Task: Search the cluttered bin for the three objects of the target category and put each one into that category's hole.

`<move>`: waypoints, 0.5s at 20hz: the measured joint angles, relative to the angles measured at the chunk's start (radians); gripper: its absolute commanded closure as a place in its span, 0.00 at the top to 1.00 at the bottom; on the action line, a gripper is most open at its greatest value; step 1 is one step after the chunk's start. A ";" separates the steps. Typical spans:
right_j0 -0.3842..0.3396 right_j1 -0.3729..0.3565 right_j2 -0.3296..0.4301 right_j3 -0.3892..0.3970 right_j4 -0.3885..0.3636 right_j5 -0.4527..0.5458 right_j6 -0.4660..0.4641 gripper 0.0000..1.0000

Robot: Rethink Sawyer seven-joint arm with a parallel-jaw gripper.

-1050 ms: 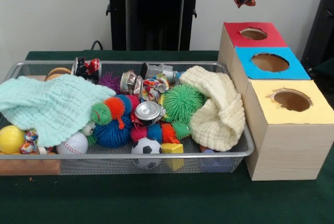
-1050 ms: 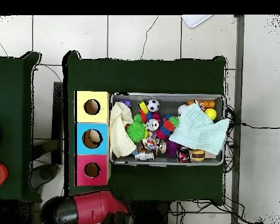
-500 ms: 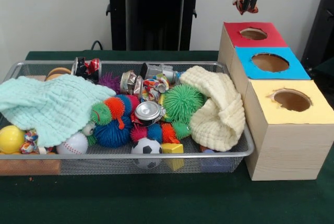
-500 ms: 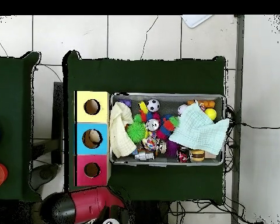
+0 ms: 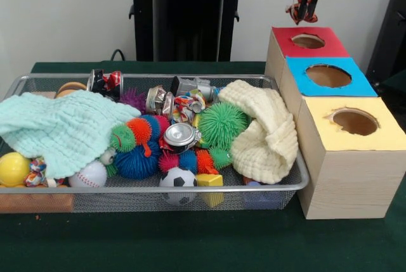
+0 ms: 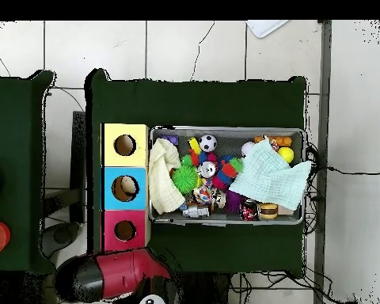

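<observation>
Gripper hangs high at the far right, just above and a bit behind the red hole in the row of boxes. It's shut and carrying something: the tips are a small orange-ish blur.

Which category is wanted isn't marked anywhere. My guess is this is a drop at the red hole. If it's a drop: centre over the hole first, come down close to the rim, then let go, so nothing bounces onto the blue top.

Likeliest next targets, imo, are the crushed cans, all in the wire bin well left of the gripper. One can sits mid-bin between the striped spiky toy and the green spiky ball, round end tipped up towards the near side, long axis approx near-far. Another can lies at the far left rim, axis left-right. Grip across the short width, not along the length.
</observation>
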 measured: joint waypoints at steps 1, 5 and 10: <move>0.000 -0.002 -0.001 -0.001 0.000 0.000 0.000 0.00; 0.000 -0.004 -0.008 -0.002 0.000 -0.009 0.000 0.00; 0.002 -0.004 -0.015 -0.002 0.000 -0.064 0.000 0.00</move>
